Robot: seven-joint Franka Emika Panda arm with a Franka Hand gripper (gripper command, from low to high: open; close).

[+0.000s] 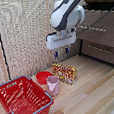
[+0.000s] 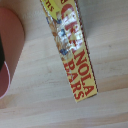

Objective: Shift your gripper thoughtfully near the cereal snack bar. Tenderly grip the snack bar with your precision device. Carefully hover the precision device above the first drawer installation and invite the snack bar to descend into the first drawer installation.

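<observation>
The cereal snack bar (image 1: pixel 65 73) is a red, orange and yellow carton standing on its long edge on the wooden floor. In the wrist view its narrow top face (image 2: pixel 70 55) reads "GRANOLA BARS". My gripper (image 1: pixel 61 53) hangs a short way above the carton, fingers pointing down, apart and empty. The fingers do not show in the wrist view. The brown dresser stands at the exterior view's right. Its top drawer (image 1: pixel 101 24), with a thin silver handle, looks pulled out, with a dark opening above its front.
A pink cup (image 1: pixel 53 85) stands just in front of the carton and shows in the wrist view (image 2: pixel 9 47). A red bowl (image 1: pixel 43 76) sits beside it. A red wire basket (image 1: pixel 23 99) is at the front left. The lower drawer (image 1: pixel 104 52) is shut.
</observation>
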